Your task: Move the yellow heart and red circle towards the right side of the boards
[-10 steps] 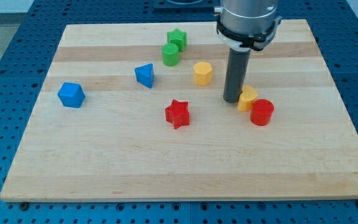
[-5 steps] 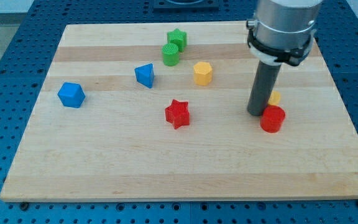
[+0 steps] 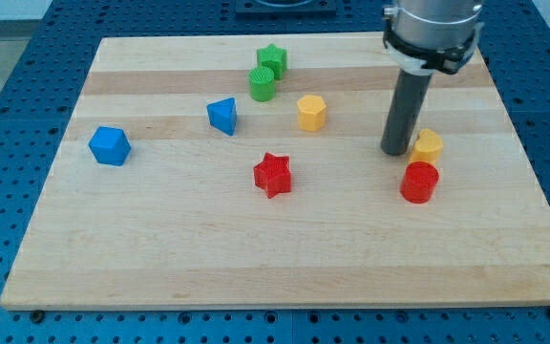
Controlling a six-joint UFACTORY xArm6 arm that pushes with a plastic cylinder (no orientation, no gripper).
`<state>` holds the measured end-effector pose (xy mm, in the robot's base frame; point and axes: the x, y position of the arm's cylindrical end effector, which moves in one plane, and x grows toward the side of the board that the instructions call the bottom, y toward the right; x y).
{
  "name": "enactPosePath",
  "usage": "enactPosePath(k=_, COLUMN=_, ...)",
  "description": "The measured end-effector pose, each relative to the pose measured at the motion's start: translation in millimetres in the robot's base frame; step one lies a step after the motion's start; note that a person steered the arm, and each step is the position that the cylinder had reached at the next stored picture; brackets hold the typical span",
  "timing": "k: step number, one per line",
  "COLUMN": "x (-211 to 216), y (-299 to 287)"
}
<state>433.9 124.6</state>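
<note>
With no fingers to open or close, my tip point(image 3: 394, 151) is nudging the yellow heart point(image 3: 428, 145) and red circle point(image 3: 419, 182) toward the worktop's point(image 3: 160, 248) right edge, and more rightward pushing seems needed.

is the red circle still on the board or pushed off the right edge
On the board. The red circle rests on the wood short of the view's right edge, just below the yellow heart; my tip is beside the heart.

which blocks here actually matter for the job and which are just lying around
In the job:
- yellow heart, just to the view's right of my tip
- red circle, below the heart

Lying about:
- yellow hexagon
- red star
- blue triangle-like block
- blue cube-like block
- green cylinder
- green star
</note>
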Motion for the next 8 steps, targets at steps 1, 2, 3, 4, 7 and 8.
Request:
enactPosePath(k=1, x=34.5, y=-2.9)
enactPosePath(k=2, x=35.4, y=24.9)
enactPosePath(k=3, x=33.8, y=34.5)
enactPosePath(k=4, x=32.2, y=34.5)
enactPosePath(k=7, x=18.2, y=2.2)
enactPosePath(k=8, x=1.6, y=16.4)
